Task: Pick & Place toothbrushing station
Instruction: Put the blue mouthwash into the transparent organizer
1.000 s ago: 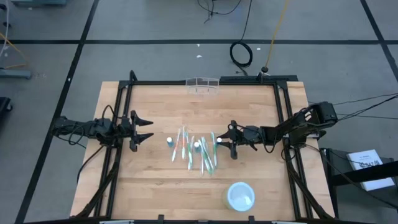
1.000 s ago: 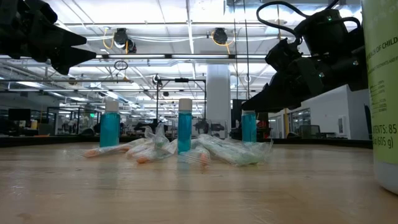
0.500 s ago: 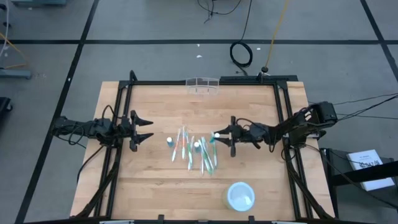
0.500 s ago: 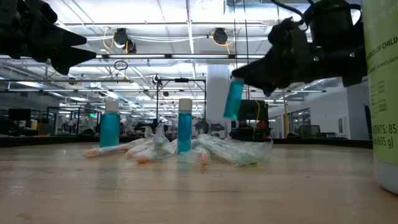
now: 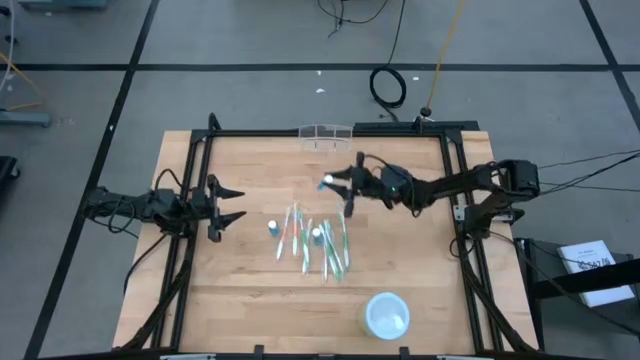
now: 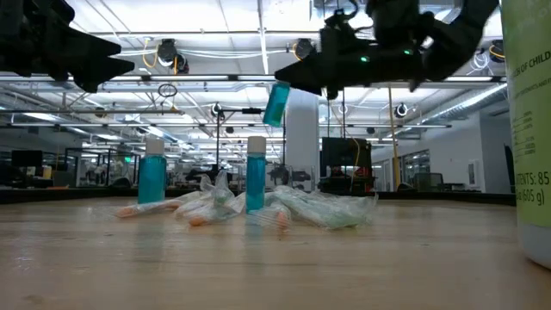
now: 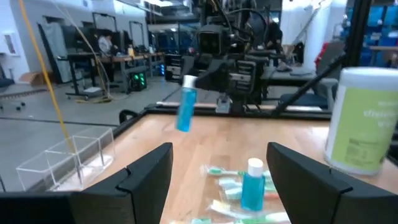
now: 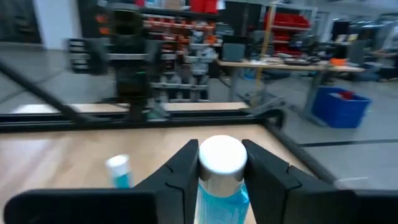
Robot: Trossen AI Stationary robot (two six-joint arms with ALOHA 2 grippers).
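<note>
While my right gripper (image 5: 338, 186) pinches a small blue bottle (image 5: 327, 184) by its neck just under the white cap, its fingers (image 8: 186, 167) closed on either side of it, the bottle hangs tilted above the surface (image 5: 250, 290), clear of the wood. I read this as the carry step: one item lifted, on its way to the toothbrushing station (image 5: 326, 134), the clear holder sitting at twelve o'clock on the far rim. From the bottle, the holder lies toward twelve o'clock, near but still apart. Next I must bring the bottle over the open top, upright, and lower before letting go. Wrapped toothbrushes (image 5: 334, 252) and two more blue bottles (image 5: 272, 228) wait at centre. My left gripper (image 5: 232, 207) idles at nine o'clock, fingers (image 7: 149, 167) spread, empty.
</note>
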